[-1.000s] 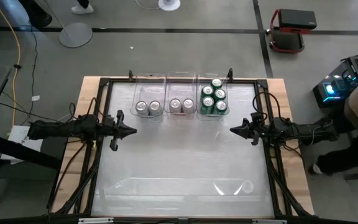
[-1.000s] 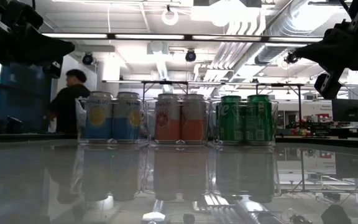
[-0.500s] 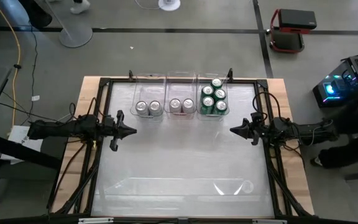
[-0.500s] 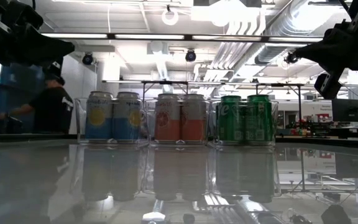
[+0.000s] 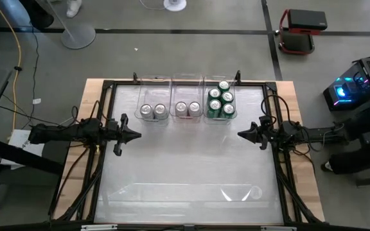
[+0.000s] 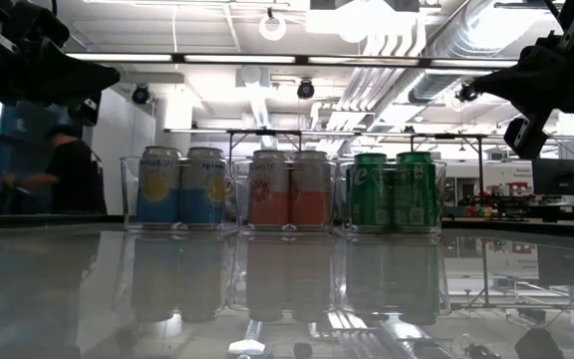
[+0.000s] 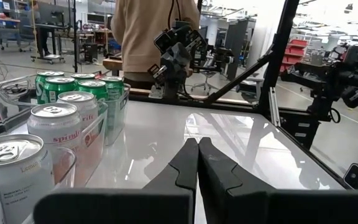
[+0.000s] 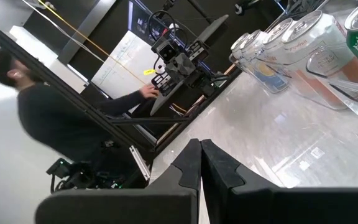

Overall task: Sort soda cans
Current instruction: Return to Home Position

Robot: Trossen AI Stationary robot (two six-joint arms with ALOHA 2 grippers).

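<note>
1. Three clear bins (image 5: pixel 187 92) side by side at the table's (image 5: pixel 185 170) far edge.
2. Left: two blue-yellow soda cans (image 5: pixel 146 110); middle: two orange soda cans (image 5: pixel 181 108); right: five green soda cans (image 5: pixel 214 105).
3. Left gripper (image 5: pixel 137 135) and right gripper (image 5: pixel 239 135): jaws pinched together, empty, at opposite table sides.

Three clear bins (image 5: pixel 187 82) abreast on the table (image 5: pixel 185 160); person (image 6: pixel 71 175) beyond.

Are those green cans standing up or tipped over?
Upright: the green cans stand on their bases, silver tops facing the overhead camera.
</note>
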